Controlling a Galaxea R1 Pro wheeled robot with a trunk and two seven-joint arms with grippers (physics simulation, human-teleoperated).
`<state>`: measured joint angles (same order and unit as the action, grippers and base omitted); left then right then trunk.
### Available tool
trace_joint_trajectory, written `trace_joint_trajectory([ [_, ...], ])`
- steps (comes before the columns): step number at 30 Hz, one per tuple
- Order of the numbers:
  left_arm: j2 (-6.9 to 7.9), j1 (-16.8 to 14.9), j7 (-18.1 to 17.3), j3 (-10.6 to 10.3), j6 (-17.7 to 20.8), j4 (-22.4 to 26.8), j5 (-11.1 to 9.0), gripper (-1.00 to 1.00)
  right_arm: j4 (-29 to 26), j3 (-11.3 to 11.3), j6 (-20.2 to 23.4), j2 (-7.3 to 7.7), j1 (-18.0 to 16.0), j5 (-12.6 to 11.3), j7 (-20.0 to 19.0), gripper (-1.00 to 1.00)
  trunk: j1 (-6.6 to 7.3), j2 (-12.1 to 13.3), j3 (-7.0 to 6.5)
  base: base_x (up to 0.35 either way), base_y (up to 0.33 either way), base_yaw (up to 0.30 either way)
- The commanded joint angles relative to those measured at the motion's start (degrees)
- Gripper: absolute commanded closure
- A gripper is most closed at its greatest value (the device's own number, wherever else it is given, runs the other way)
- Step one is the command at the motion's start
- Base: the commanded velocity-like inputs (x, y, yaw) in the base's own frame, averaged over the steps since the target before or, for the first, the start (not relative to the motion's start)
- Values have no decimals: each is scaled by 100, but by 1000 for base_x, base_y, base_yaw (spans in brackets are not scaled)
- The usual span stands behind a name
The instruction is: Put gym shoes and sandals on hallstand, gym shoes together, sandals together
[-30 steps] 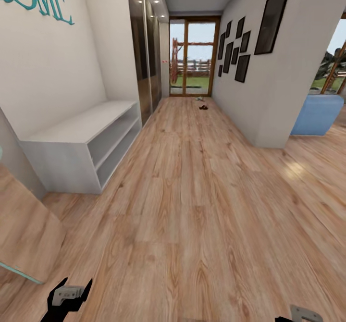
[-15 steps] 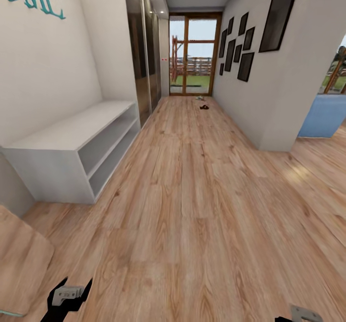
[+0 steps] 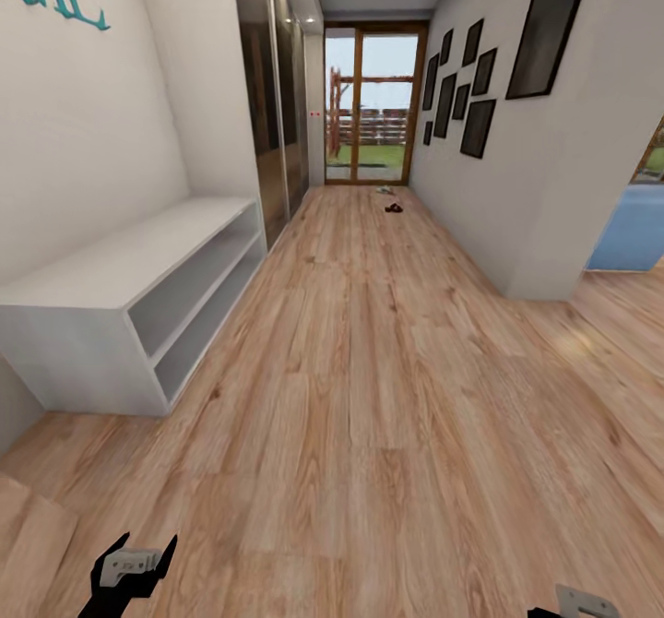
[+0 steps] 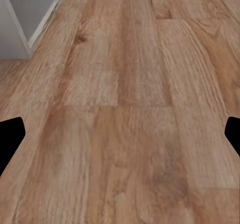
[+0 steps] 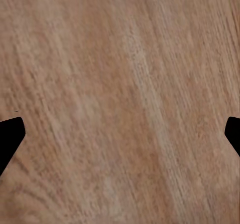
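Far down the corridor floor [image 3: 369,397], near the glass door, lie a small pale gym shoe [image 3: 385,191] and a dark sandal [image 3: 394,208], too small to make out in detail. The pale grey-white hallstand [image 3: 111,267] stands against the left wall with its two open shelves empty; its corner [image 4: 20,18] also shows in the left wrist view. My left gripper [image 3: 146,544] hangs low at the view's lower left, open and empty [image 4: 120,139]. My right gripper [image 3: 576,602] peeks in at the lower right, open over bare planks [image 5: 120,139].
Dark mirrored wardrobe doors [image 3: 272,111] follow the hallstand on the left wall. A glass door [image 3: 369,106] ends the corridor. The right wall with framed pictures [image 3: 480,111] ends at a corner [image 3: 544,286], with a blue sofa [image 3: 632,231] beyond. A wooden panel [image 3: 28,544] lies at the lower left.
The camera has moved forward along the corridor: the hallstand and the lower-left wooden panel have slid left and down in the picture. Both grippers keep their places in the view.
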<state>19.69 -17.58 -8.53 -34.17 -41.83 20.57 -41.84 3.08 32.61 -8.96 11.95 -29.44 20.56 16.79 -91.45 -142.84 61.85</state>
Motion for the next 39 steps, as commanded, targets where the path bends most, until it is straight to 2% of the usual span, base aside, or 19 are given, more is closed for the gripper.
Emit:
trace_joint_trajectory([
  [1, 0, 0, 0, 0, 0, 0, 0, -100, 0, 0, 0, 0, 0, 0, 0, -100, 0, 0, 0, 346, 0, 0],
  [39, 0, 0, 0, -2, 4, -1, 0, -100, 0, 0, 0, 0, 0, 0, -2, -100, 0, 0, 0, 346, 0, 0],
])
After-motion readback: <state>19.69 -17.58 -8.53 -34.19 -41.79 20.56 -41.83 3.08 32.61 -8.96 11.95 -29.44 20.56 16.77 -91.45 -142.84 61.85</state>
